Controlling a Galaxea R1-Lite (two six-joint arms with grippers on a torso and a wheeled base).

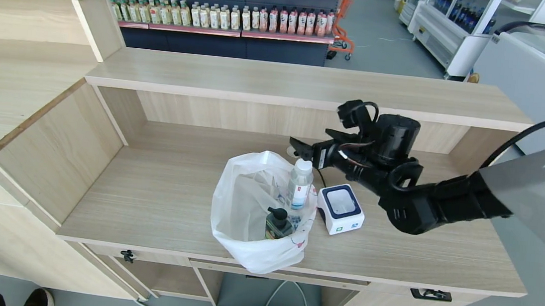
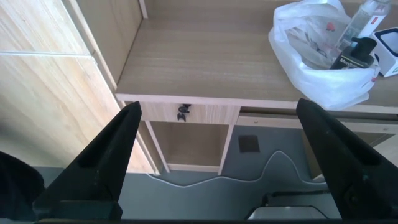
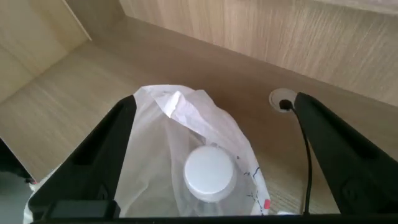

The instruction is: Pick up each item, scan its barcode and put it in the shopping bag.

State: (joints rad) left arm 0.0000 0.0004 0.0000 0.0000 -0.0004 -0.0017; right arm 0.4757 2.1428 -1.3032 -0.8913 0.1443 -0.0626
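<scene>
1. Jaws on the right gripper [image 1: 300, 151] are seen spread wide and empty, poised just above the white cap [image 1: 303, 165] of the clear bottle [image 1: 299, 188].
2. That bottle is found standing upright inside the shopping bag [image 1: 242, 205], at the rim nearest the scanner [image 1: 340, 208]; a dark pump bottle [image 1: 278, 223] is lodged in the bag beside it.
3. The step is judged to be the drop-off into the bag, with the bottle apparently let go.
4. A straight lift away is advised, so the cap is not clipped by the fingers [image 3: 93, 162] and the bottle is not tipped over the rim.
5. Thin plastic should be kept off the gripper; a snagged fold could drag the whole bag along the counter [image 1: 158, 197].
6. The scanner's cable [image 1: 320, 176] behind the bag should be skirted too.
7. On the left gripper [image 2: 217, 106] the jaws are likewise wide with nothing held, high in front of the counter's edge, well apart from the bag.
</scene>
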